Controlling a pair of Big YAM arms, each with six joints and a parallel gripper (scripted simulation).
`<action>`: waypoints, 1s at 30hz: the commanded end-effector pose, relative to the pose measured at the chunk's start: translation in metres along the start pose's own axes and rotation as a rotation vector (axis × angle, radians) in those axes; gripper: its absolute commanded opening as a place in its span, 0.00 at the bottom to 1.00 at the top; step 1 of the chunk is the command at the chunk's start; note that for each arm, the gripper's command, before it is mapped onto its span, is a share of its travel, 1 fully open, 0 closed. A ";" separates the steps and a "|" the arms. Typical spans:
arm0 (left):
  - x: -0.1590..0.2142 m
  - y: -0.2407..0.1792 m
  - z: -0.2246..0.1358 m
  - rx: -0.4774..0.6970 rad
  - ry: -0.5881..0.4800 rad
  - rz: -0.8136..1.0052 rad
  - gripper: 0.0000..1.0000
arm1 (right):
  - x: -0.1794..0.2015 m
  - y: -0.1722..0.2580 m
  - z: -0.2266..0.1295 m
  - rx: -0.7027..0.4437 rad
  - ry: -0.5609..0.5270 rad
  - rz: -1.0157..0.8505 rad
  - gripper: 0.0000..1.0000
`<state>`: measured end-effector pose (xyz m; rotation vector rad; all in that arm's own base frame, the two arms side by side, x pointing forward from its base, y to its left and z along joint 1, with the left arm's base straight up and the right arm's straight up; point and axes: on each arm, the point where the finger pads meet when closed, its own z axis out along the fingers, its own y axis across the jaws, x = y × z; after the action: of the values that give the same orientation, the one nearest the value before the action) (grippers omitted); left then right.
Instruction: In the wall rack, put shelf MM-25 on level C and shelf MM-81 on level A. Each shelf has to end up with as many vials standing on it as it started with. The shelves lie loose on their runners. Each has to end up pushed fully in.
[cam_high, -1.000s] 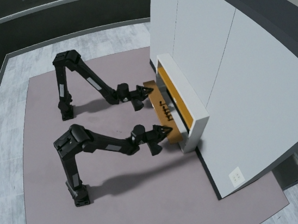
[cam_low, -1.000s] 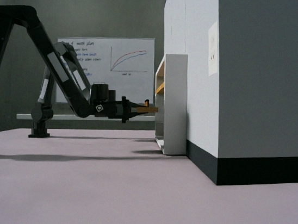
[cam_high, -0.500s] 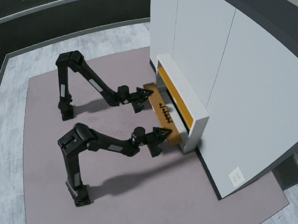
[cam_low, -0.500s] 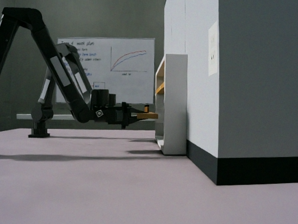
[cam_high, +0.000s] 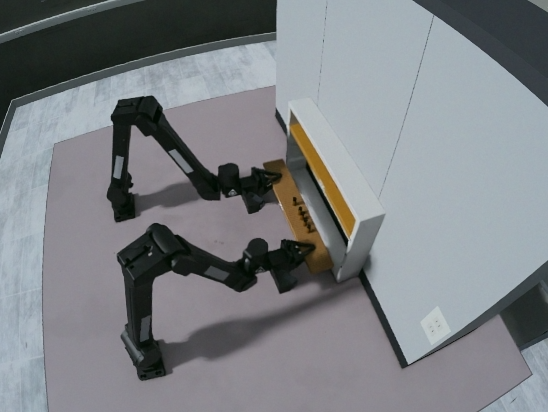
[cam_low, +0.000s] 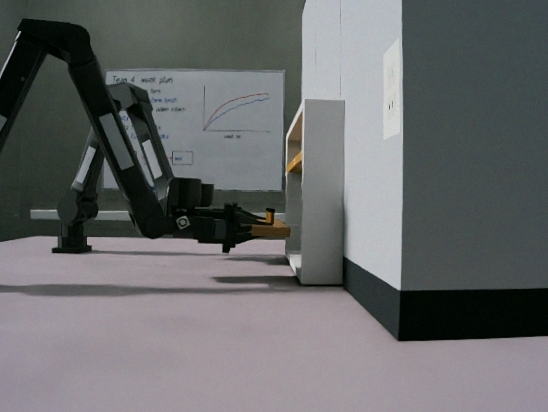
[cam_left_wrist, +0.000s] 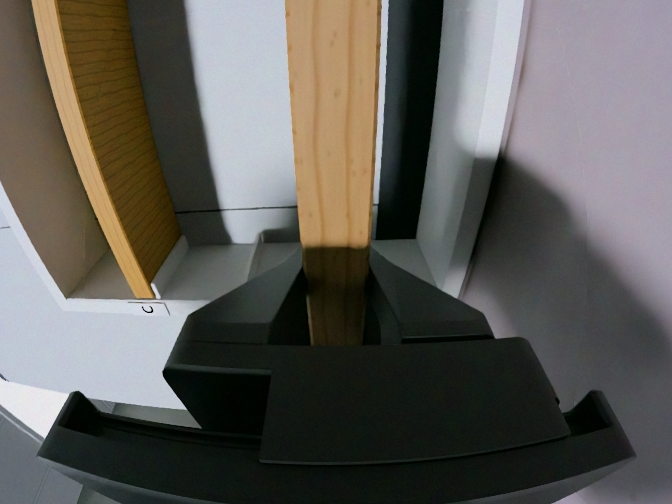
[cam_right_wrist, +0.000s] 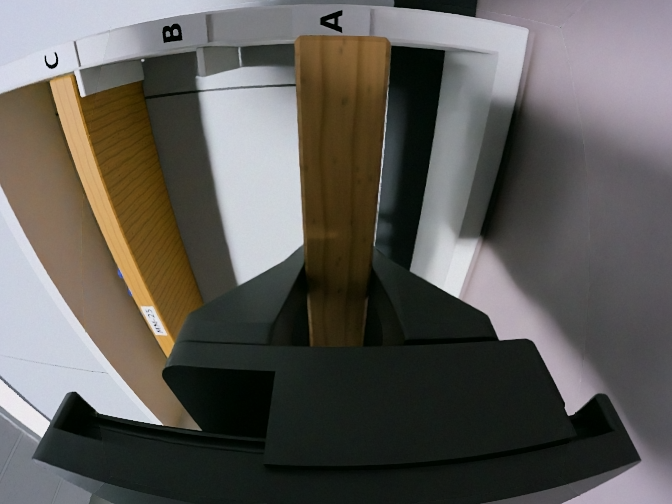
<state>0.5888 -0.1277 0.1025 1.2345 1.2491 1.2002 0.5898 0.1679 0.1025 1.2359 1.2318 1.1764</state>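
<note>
My left gripper (cam_high: 279, 176) (cam_left_wrist: 336, 252) and right gripper (cam_high: 312, 246) (cam_low: 257, 228) (cam_right_wrist: 339, 295) are both shut on the brown shelf (cam_high: 290, 197) (cam_low: 280, 229) (cam_left_wrist: 335, 135) (cam_right_wrist: 341, 135), near its two ends. It is roughly level, in front of the rack (cam_high: 371, 225) (cam_low: 322, 200). In the right wrist view its end covers the rack front beside label A (cam_right_wrist: 331, 21). Several dark vials (cam_high: 305, 220) stand on it. Its label is not seen. Shelf MM-25 (cam_high: 327, 182) (cam_left_wrist: 111, 162) (cam_right_wrist: 124, 233) sits at level C. Blue vial caps (cam_right_wrist: 120, 273) show above it; most of its vials are hidden.
Label B (cam_right_wrist: 172, 32) and a runner (cam_right_wrist: 217, 60) show beside the held shelf in the right wrist view. The runners at level A are hidden behind it. The rack stands against the white wall (cam_high: 440, 165) (cam_low: 372, 190). Its side walls bound the opening.
</note>
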 end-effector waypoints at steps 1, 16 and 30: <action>-0.004 0.037 0.024 -0.095 -0.002 -0.025 0.12 | 0.002 0.035 0.023 -0.092 -0.002 0.015 0.12; -0.004 0.044 0.039 -0.109 -0.004 -0.027 0.12 | 0.002 0.042 0.037 -0.105 -0.004 0.016 0.12; -0.004 0.047 0.061 -0.108 -0.005 -0.024 0.12 | 0.002 0.044 0.059 -0.101 -0.005 0.016 0.12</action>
<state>0.6222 -0.1282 0.1158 1.2044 1.2225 1.2100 0.6227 0.1665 0.1160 1.2088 1.1980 1.1980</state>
